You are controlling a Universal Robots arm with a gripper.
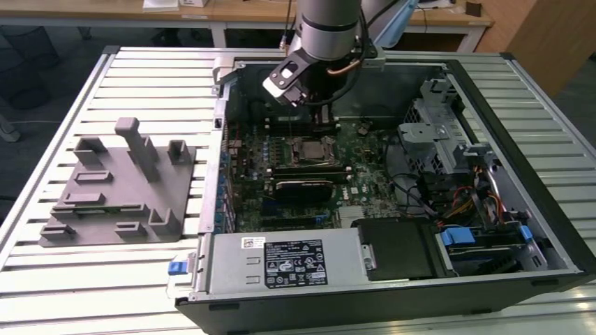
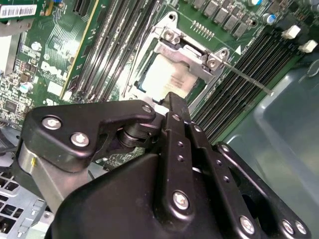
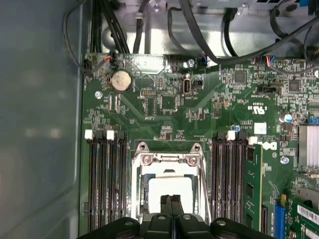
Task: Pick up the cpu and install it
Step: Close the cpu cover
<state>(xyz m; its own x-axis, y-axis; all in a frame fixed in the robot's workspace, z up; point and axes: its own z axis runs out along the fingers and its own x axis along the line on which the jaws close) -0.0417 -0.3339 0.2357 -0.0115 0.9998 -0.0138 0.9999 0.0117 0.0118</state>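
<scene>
On the table [image 1: 139, 70], what is entry one? (Checker)

One computer case [image 1: 391, 303], lying open, taking up the table's side on the exterior view's right. One grey fixture block [image 1: 121, 188], on the slats near the table edge on the exterior view's left, well apart from the arm [image 1: 326, 28]. (Clerk)

Contents of the case? (Checker)

Green motherboard [image 3: 164, 107], flat on the case floor. Metal socket frame [image 3: 167, 160], one, between two banks of memory slots [image 3: 107, 179]. Coin battery [image 3: 120, 80], one, toward the board's edge by the cables. Power supply [image 1: 279, 262], one, along the case wall nearest the exterior camera. (Clerk)

And the cpu [image 3: 171, 185] [image 2: 164, 74]? (Checker)

One, silvery-white top, seated in the opening of the socket frame, as seen in both wrist views. The frame's metal lies around its edges. A thin lever [image 2: 246, 78] juts out from one corner of the frame. (Clerk)

And the pincer [image 3: 172, 205] [image 2: 174, 102]? (Checker)

One, black, hanging from the arm inside the case, its tip just over one edge of the cpu. Fingers [image 3: 165, 206] pressed together, only a hairline between them, nothing held. Contact with the cpu: cannot tell. (Clerk)
</scene>
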